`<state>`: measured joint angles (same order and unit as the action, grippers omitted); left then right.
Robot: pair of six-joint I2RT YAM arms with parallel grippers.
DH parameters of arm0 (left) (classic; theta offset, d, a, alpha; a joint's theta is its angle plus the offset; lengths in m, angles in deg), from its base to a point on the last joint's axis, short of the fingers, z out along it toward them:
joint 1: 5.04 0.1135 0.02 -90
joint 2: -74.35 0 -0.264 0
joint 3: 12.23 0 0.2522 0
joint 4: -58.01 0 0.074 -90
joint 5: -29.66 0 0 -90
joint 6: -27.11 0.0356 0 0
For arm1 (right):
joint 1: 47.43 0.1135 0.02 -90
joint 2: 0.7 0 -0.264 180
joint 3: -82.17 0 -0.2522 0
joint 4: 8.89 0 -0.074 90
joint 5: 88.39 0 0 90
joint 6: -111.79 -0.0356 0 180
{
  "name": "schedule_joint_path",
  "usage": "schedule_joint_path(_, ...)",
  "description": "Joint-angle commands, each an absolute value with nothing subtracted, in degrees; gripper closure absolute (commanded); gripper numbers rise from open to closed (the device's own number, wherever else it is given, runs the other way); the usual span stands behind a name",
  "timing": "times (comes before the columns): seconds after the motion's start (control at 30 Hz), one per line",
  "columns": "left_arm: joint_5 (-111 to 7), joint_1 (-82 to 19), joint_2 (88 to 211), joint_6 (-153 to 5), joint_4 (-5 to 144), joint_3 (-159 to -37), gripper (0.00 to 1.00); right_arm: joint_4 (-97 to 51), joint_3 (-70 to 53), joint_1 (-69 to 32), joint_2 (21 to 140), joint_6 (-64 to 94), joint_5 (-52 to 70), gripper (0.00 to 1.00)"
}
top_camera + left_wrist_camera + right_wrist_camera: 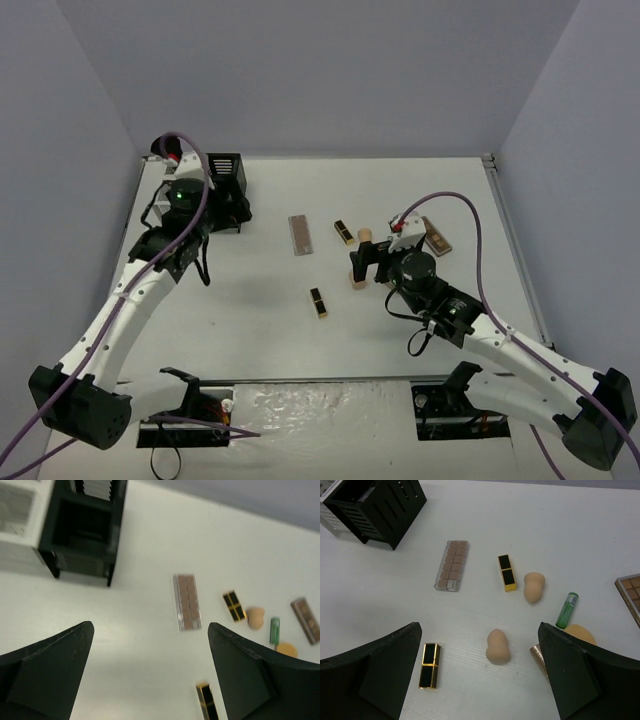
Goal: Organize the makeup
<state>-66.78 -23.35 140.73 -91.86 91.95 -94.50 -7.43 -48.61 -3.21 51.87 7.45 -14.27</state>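
The makeup lies scattered mid-table. A clear palette [300, 234] [451, 565] [187, 601] lies left of a black-and-gold lipstick [344, 232] [507, 572] and a peach sponge [366, 236] [534, 587]. A second lipstick [318, 302] [429, 665] and a second sponge [497, 646] lie nearer. A green tube [567, 610], a rose-gold tube [539, 656], a third sponge [579, 631] and a brown palette [436, 236] lie to the right. My right gripper [360, 263] [480, 626] is open and empty above the second sponge. My left gripper [232, 212] [150, 626] is open and empty beside the black bin.
A black slatted organizer bin [225, 172] [82, 530] stands at the back left, with a white bin [17, 525] beside it. Walls enclose the table on three sides. A cable loops over each arm.
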Motion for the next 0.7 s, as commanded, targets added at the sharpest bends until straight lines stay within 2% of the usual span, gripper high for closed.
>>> schedule_joint_path(0.0, -65.1, -28.7, 140.7, -96.8, 96.5, -92.5, 0.03, -10.4, -49.6, -3.7, 50.8, 4.1, -18.6, 0.00)
schedule_joint_path(0.17, -65.6, -31.1, 146.1, -97.4, 97.3, -92.4, 0.03, -11.2, -49.8, -3.7, 51.7, 3.5, -17.0, 0.00)
schedule_joint_path(0.3, -66.6, -31.2, 148.0, -96.6, 99.7, -95.1, 0.03, -11.3, -47.5, -3.8, 57.6, 4.2, -13.9, 0.01)
schedule_joint_path(0.67, -75.4, -30.5, 132.8, -93.6, 99.6, -89.5, 0.03, -11.1, -27.3, -2.9, 87.4, 5.3, -7.1, 0.02)
